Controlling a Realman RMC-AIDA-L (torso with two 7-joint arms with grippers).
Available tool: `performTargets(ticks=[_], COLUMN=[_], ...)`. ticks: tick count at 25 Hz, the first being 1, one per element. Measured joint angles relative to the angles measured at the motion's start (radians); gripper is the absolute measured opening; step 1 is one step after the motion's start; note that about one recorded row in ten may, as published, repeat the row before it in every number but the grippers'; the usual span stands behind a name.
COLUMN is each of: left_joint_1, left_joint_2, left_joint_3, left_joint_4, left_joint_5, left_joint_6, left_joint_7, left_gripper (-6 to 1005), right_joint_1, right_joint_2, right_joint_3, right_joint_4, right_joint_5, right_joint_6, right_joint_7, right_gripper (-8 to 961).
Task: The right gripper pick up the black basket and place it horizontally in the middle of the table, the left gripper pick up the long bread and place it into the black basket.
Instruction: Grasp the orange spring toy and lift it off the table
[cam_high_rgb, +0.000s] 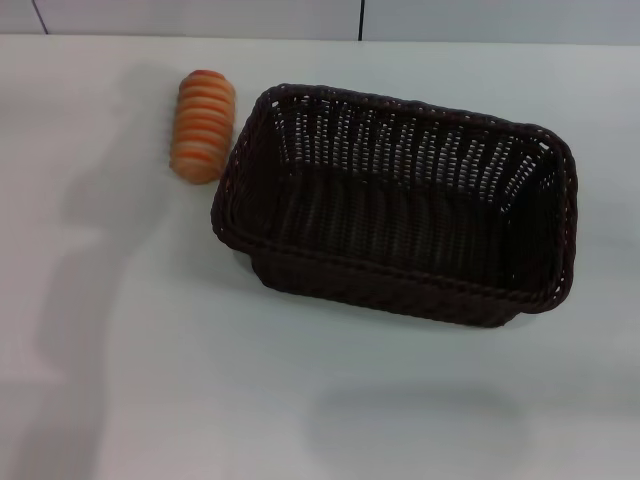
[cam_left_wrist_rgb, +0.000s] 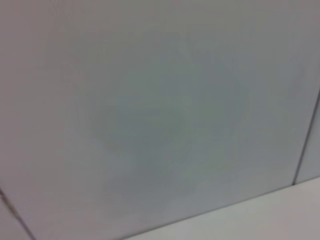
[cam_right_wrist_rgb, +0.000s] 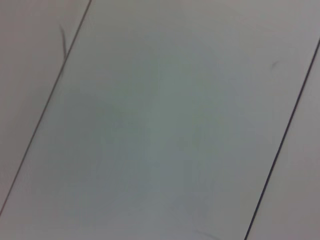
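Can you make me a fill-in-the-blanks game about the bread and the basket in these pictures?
1. The long bread lies on the white ____, outside the basket.
2. Nothing is inside the black basket; it is ____.
3. In the head view, the bread lies to the ____ of the basket.
4. The bread has orange and ____ stripes.

Missing words: table; empty; left; cream

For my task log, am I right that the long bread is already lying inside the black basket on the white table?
Not quite: the head view shows the long bread lying on the table just outside the black basket, beside its left end. The basket is empty.
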Motion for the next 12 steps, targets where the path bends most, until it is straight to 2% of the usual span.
performTargets(ticks=[2,5,8,9,10,12], left_joint_1=[-0.097,-0.131,-0.211,-0.211,-0.252,-0.277], left_joint_2=[0.000,0.000,0.002,0.002,0.005,0.007], left_joint_3=[-0.052,-0.061,-0.075,-0.075,-0.087,-0.089], left_joint_4=[-0.140,-0.198,-0.346,-0.346,-0.431,-0.489], left_joint_5=[0.004,0.003,0.004,0.004,0.004,0.004], left_joint_6=[0.011,0.007,-0.034,-0.034,-0.057,-0.078], left_joint_7=[-0.001,-0.001,-0.001,-0.001,-0.001,-0.001], left_gripper=[735,736,736,736,736,735], right_joint_1=[-0.002,-0.008,-0.018,-0.021,-0.025,-0.033], right_joint_2=[0.000,0.000,0.000,0.000,0.000,0.000], right_joint_3=[0.000,0.000,-0.002,-0.003,-0.004,-0.006], right_joint_4=[0.000,0.000,0.005,0.006,0.008,0.014], right_joint_5=[-0.020,-0.028,-0.035,-0.035,-0.035,-0.035], right_joint_6=[-0.001,0.000,0.010,0.016,0.020,0.026], right_joint_7=[0.001,0.001,0.000,-0.002,-0.003,-0.004], right_gripper=[589,589,589,589,589,589])
